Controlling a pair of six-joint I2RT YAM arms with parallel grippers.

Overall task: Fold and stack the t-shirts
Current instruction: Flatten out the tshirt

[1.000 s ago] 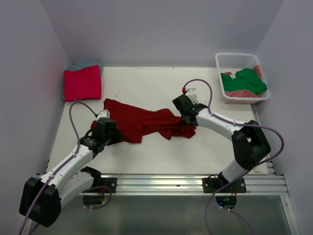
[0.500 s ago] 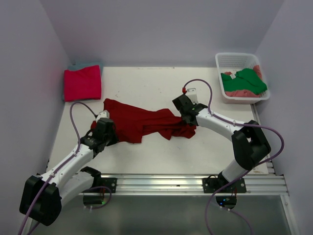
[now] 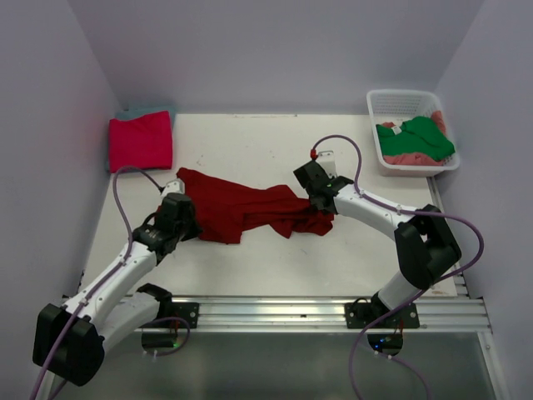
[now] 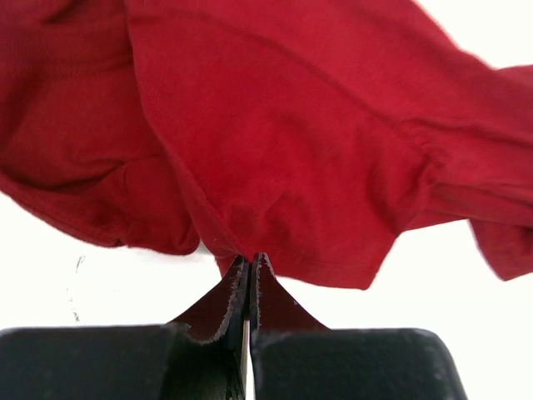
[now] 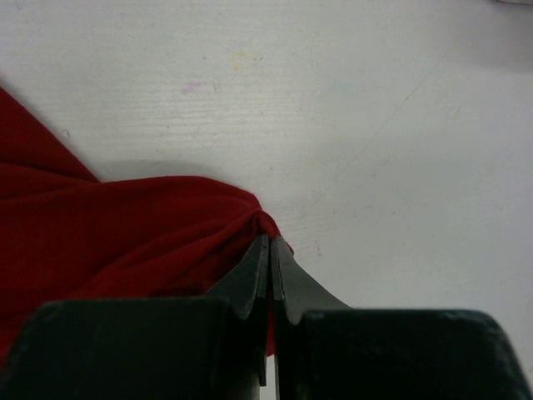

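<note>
Left tool rose a little | it and right tool clamp dark red t-shirt | white table, lilac walls

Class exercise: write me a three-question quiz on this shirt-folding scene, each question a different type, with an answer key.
1. True or false: the left gripper and the right gripper are both shut on the dark red t-shirt.
2. Where does the green t-shirt lie? A) in the white basket B) on the folded stack C) under the left arm
3. Fill in: the folded magenta-pink t-shirt lies on a ____ one in the far left corner.
Key: 1 true; 2 A; 3 teal, the teal t-shirt.
</note>
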